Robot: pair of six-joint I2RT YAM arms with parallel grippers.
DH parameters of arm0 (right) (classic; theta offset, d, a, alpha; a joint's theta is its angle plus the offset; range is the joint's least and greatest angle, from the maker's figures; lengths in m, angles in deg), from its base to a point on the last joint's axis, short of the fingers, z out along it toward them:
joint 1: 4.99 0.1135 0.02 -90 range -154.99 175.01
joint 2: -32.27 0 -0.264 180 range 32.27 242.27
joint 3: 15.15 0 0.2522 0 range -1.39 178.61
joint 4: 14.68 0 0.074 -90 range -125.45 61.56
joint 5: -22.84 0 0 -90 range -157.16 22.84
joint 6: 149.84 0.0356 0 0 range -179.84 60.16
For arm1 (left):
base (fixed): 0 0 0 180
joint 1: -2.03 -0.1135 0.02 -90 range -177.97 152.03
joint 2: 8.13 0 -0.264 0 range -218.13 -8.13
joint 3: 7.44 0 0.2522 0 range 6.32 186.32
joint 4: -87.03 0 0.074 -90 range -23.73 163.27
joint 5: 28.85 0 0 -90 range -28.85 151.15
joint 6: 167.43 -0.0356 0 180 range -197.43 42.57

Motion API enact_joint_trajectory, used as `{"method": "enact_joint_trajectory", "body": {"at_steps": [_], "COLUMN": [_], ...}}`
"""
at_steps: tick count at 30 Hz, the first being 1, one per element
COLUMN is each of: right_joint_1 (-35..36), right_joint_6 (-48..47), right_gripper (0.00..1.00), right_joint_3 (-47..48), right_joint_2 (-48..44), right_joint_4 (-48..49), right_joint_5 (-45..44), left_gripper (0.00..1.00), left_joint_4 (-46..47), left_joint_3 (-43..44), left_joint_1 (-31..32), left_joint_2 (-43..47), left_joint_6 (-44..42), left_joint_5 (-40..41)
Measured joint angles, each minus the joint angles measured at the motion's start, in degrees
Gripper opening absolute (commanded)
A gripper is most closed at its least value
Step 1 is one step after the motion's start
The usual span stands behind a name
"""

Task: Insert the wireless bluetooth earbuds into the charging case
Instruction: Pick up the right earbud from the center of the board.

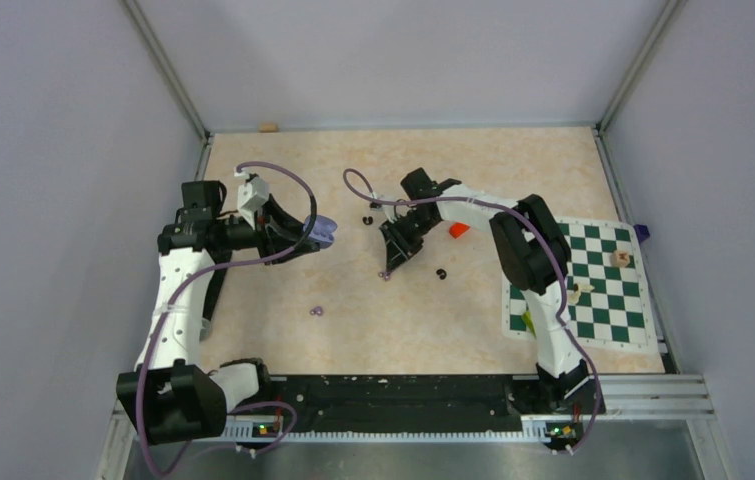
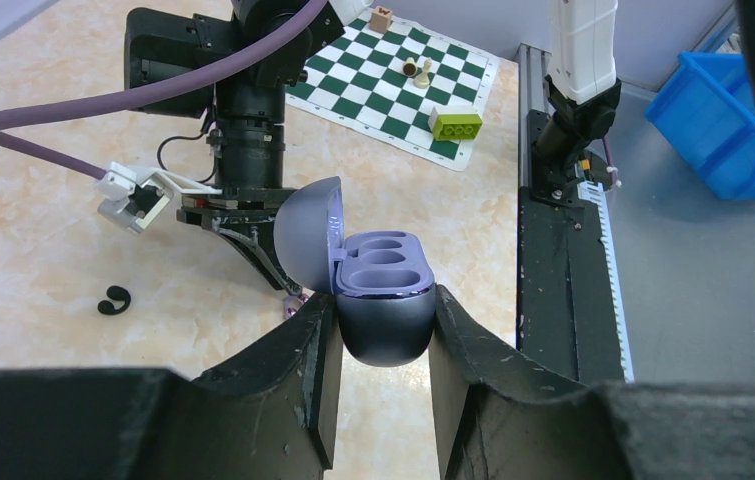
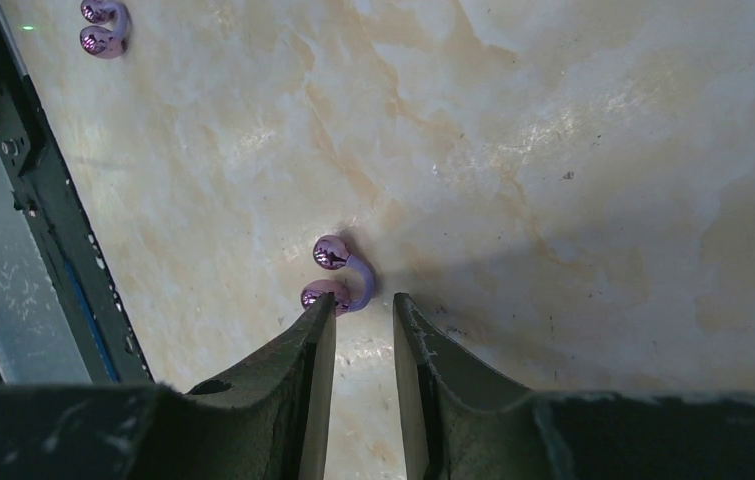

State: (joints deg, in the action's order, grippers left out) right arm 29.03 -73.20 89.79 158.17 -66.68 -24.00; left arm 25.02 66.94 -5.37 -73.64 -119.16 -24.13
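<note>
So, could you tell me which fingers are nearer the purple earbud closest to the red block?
Right. The right fingers sit just at that purple earbud; the left fingers hold the charging case away to its left.

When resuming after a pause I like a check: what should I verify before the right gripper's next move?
1. Left gripper shut on the case: ok.
2. Lid open, slots empty: ok.
3. Right gripper at the purple earbud: ok.
4. Earbud centred between its fingers: not ok, it lies beyond the tips, toward one side.
5. Second purple earbud well clear: ok.
</note>
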Motion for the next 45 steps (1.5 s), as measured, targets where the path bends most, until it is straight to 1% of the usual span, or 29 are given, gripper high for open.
{"method": "enact_joint_trajectory", "body": {"at_steps": [10, 12, 18, 24, 32, 36, 40, 41, 45], "right_joint_1": [0.0, 0.0, 0.0, 0.2, 0.9, -0.4, -2.6, -4.0, -4.6], "right_joint_6": [-0.1, -0.1, 0.1, 0.2, 0.4, 0.7, 1.9, 3.0, 4.1], "right_gripper": [0.28, 0.29, 0.36, 0.37, 0.35, 0.35, 0.29, 0.25, 0.22], "right_joint_3": [0.0, 0.0, 0.0, 0.0, 0.1, 0.1, 0.0, 0.0, 0.0], "right_joint_2": [0.0, 0.1, 0.1, 0.2, 0.3, 0.6, 1.1, 1.3, 1.7], "right_joint_4": [-0.7, -0.7, -0.8, -1.0, -1.7, -2.2, -2.8, -3.0, -3.0], "right_joint_5": [0.0, 0.0, 0.7, 1.4, 1.9, 3.3, 4.5, 4.5, 3.8], "left_gripper": [0.0, 0.0, 0.0, 0.0, 0.0, 0.0, 0.0, 0.0, 0.0], "left_joint_4": [0.0, 0.0, 0.0, 0.0, 0.0, 0.0, 0.0, 0.0, 0.0], "left_joint_3": [0.0, 0.0, 0.0, 0.0, 0.0, 0.0, 0.0, 0.0, 0.0], "left_joint_1": [0.0, 0.0, 0.0, 0.0, 0.0, 0.0, 0.0, 0.0, 0.0], "left_joint_2": [0.0, 0.0, 0.0, 0.0, 0.0, 0.0, 0.0, 0.0, 0.0], "left_joint_6": [0.0, 0.0, 0.0, 0.0, 0.0, 0.0, 0.0, 0.0, 0.0], "left_joint_5": [0.0, 0.0, 0.0, 0.0, 0.0, 0.0, 0.0, 0.0, 0.0]}}
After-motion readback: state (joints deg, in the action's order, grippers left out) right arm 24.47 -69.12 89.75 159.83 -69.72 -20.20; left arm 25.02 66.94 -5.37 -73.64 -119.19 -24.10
